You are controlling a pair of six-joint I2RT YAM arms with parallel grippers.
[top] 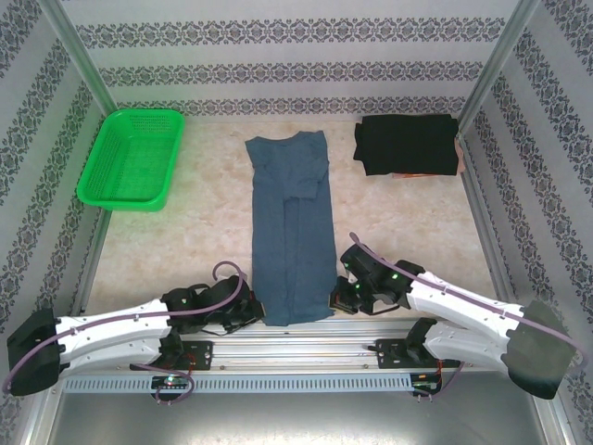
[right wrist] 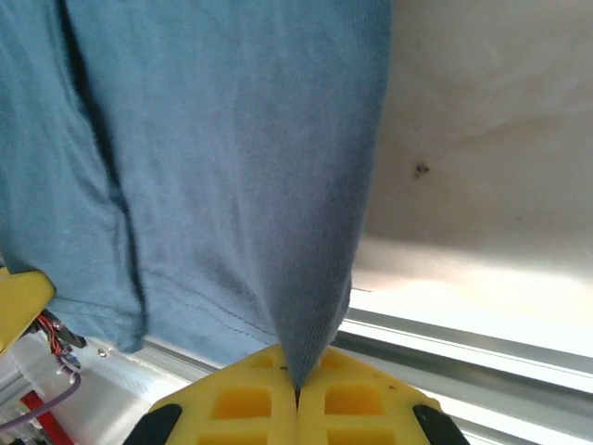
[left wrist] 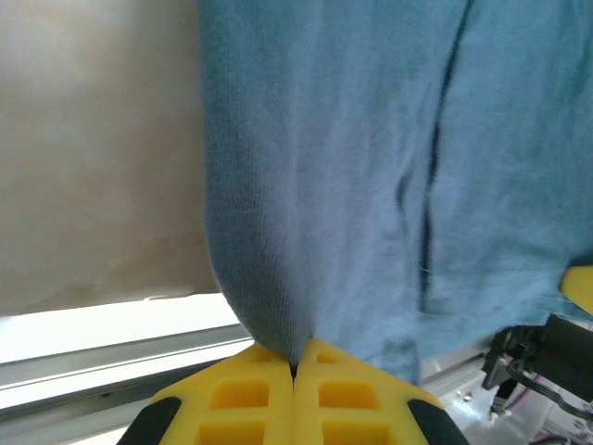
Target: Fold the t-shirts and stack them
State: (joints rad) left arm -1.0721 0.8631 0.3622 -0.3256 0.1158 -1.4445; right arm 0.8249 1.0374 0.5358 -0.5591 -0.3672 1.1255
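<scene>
The slate-blue t-shirt [top: 292,227] lies in a long narrow strip down the middle of the table, sides folded in, collar end far from me. My left gripper [top: 248,313] is shut on its near left corner; the cloth [left wrist: 306,185] is pinched between the yellow fingers [left wrist: 250,399]. My right gripper [top: 339,298] is shut on the near right corner, where the blue cloth [right wrist: 232,167] runs into the closed yellow fingers [right wrist: 352,399]. The black t-shirt [top: 408,145] lies folded at the back right.
A bright green lattice basket [top: 132,158] stands at the back left. Patterned walls and metal posts [top: 493,65] close in the table. A metal rail [top: 306,345] runs along the near edge between the arm bases.
</scene>
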